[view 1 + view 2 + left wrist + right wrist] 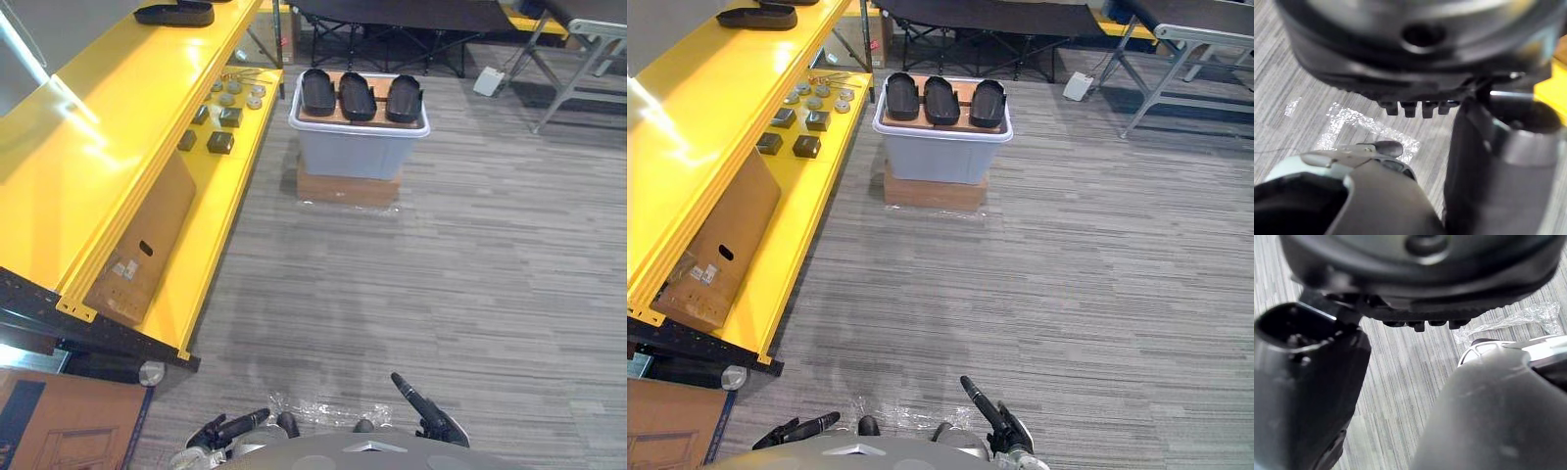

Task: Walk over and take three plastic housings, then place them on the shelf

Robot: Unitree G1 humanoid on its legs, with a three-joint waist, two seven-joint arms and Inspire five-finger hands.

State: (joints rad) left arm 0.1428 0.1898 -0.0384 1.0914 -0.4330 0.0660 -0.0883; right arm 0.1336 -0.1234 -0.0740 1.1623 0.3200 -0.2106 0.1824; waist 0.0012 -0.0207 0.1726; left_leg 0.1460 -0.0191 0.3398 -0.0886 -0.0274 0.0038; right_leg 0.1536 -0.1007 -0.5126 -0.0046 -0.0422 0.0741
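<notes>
Black plastic housings (358, 96), three abreast, rest on the grey bin (358, 157) at upper centre, none yet taken. Left hand (233, 427) and right hand (423, 403), at bottom edge, hang straight-fingered, empty. Approach, pickup and yellow shelf (98, 147) placement remain.

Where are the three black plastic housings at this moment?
In the left eye view, the housings lie side by side on top of the grey bin, ahead at upper centre, just right of the yellow shelf.
</notes>
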